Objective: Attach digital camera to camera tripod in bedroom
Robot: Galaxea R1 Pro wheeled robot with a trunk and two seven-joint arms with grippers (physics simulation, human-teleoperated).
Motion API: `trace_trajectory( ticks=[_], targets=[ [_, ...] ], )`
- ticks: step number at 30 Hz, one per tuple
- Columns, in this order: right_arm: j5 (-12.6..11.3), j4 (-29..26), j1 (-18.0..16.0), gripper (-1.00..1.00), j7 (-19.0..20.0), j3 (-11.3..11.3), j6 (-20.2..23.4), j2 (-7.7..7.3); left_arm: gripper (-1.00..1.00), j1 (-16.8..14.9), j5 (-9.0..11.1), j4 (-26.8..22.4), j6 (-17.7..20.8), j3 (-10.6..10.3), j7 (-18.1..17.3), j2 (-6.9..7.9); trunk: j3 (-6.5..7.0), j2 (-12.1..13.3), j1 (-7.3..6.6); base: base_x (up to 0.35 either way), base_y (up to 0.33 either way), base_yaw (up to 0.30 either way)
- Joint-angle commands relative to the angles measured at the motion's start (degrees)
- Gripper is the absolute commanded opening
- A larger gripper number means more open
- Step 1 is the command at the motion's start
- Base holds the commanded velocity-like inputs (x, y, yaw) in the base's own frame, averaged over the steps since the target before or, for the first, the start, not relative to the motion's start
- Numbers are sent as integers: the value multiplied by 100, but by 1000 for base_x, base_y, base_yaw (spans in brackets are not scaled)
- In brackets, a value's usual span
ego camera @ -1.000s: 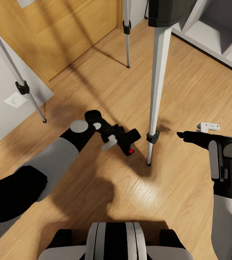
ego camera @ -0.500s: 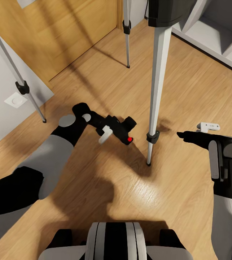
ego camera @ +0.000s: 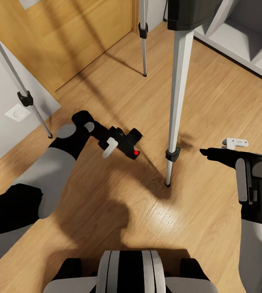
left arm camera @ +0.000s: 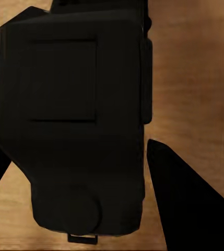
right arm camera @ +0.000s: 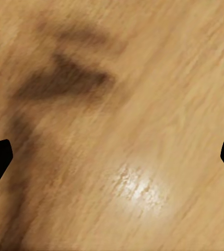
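The left gripper (ego camera: 122,142) is clamped on the digital camera (ego camera: 130,145), left of the camera tripod (ego camera: 179,81) leg. The right gripper (ego camera: 212,154) is spread wide over bare floor (right arm camera: 143,104). The tripod head is cut off.

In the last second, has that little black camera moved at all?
Yes. The digital camera, held in the left hand, has drifted left and farther from the robot, away from the nearest tripod leg, which stayed put.

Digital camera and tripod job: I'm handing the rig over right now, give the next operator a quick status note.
Left gripper: shut on the digital camera, held above the wood floor.
Right gripper: open, holding nothing, over the floor.
Camera tripod: stands just ahead, nearest leg between the two arms; its head is cut off at the top of the head view.
Done: camera picked up.
Left: raise it to the tripod head and attach it.
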Motion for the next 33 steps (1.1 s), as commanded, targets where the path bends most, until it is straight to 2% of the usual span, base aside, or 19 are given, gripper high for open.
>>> trace_trajectory(
  ticks=[1,2,3,7,8,12,13,16,17,21,22,25,29,33],
  targets=[
    [-14,-1,-3,100,10,-6,25,-2,-100,-32,-39,40,122,-10,-26,8,-3,-1,-1,0,0,0],
    [-14,-1,-3,100,10,-6,25,-2,-100,-32,-39,40,122,-10,-26,8,-3,-1,-1,0,0,0],
    [-12,3,-3,100,9,-6,25,-4,-100,-60,-87,108,284,-23,-46,15,-3,-1,-1,0,0,0],
    [-10,11,-1,100,7,-6,25,-9,-100,-147,-320,332,1113,-68,-104,-3,-3,-1,-1,0,0,0],
    [-10,11,-1,100,7,-6,25,-9,-100,-147,-320,332,1113,-68,-104,-3,-3,-1,-1,0,0,0],
    [-13,15,1,100,6,-6,25,-12,-100,-172,-422,406,2067,-76,-101,-38,-3,-1,-1,0,0,0],
    [-13,15,1,100,6,-6,25,-12,-100,-172,-422,406,2067,-76,-101,-38,-3,-1,-1,0,0,0],
    [-14,18,2,100,6,-6,25,-13,-100,-177,-450,427,2858,-63,-70,-61,-3,-1,-1,0,0,0],
    [-14,18,2,100,6,-6,25,-13,-100,-177,-450,427,2858,-63,-70,-61,-3,-1,-1,0,0,0],
    [-18,19,4,100,6,-6,25,-19,-100,-172,-469,394,4039,2,-4,-76,-3,-1,-1,0,0,0],
    [-18,19,4,100,6,-6,25,-19,-100,-172,-469,394,4039,2,-4,-76,-3,-1,-1,0,0,0],
    [-21,20,5,100,6,-6,25,-25,-100,-169,-472,337,4636,46,59,-83,-3,-1,-1,0,0,0],
    [-23,20,6,100,6,-6,25,-28,-100,-167,-411,284,5001,183,128,-100,-3,-1,-1,0,0,0],
    [-23,20,4,100,6,-11,25,-30,-100,-168,-162,245,5312,417,178,-118,-3,-1,-1,0,0,0]
  ],
)
